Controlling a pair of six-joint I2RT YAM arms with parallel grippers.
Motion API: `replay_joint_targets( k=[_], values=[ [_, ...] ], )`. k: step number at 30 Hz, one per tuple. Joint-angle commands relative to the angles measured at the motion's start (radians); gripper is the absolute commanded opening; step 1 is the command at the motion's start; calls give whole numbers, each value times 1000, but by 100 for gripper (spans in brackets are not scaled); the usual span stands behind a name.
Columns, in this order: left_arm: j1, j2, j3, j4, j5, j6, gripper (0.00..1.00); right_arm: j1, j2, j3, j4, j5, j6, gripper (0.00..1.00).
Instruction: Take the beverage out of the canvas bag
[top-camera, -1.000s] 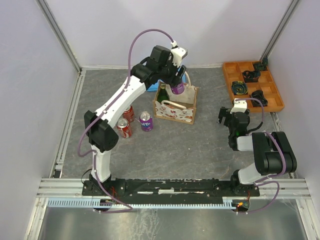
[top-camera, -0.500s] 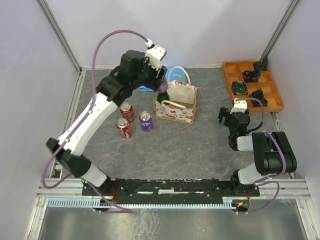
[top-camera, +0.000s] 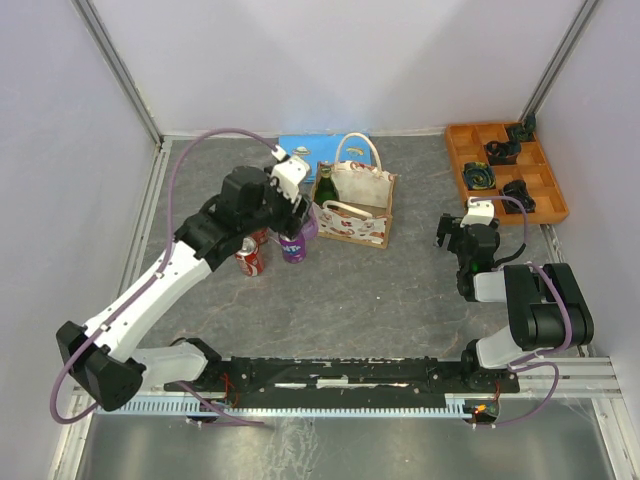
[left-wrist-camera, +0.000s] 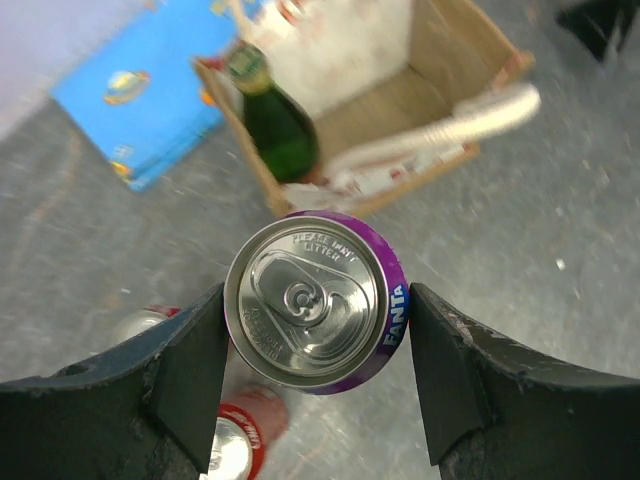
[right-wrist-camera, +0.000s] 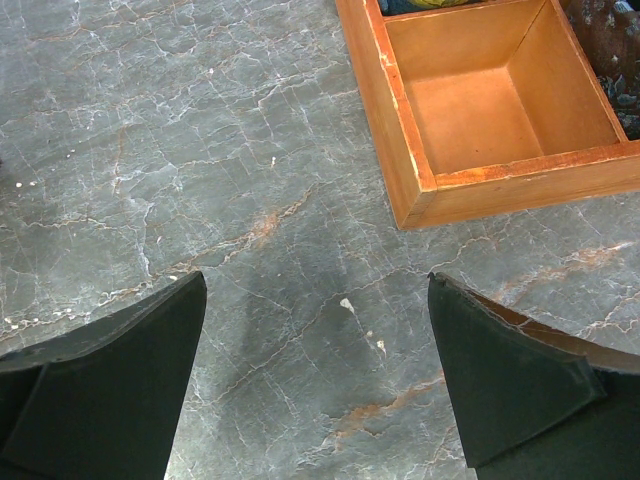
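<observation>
The canvas bag stands upright at mid-table, and in the left wrist view its beige inside shows. A green bottle stands in its left end and also shows in the left wrist view. My left gripper is just left of the bag, outside it. In its wrist view, the gripper is shut on a purple Fanta can, held upright by its sides above the table. My right gripper is open and empty over bare table to the right, as its wrist view shows.
Two red cans and a purple can stand on the table under and left of my left gripper. A red can shows below the held can. A flat blue rectangle lies behind the bag. An orange compartment tray sits far right.
My left arm has swung from above the bag leftward toward the cans, carrying the purple can out of the bag. The right arm has not moved.
</observation>
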Motion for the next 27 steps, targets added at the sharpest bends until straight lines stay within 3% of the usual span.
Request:
replay_joint_targets(
  k=[1, 12, 27],
  values=[
    [-3, -49, -98, 220, 196, 8, 3, 0, -4, 22, 34, -4, -11, 99],
    [-26, 55, -220, 315, 309, 33, 3, -1, -3, 22, 34, -4, -11, 99],
    [-74, 225, -239, 341, 191, 89, 4, 0, -3, 22, 34, -4, -10, 99]
  ],
)
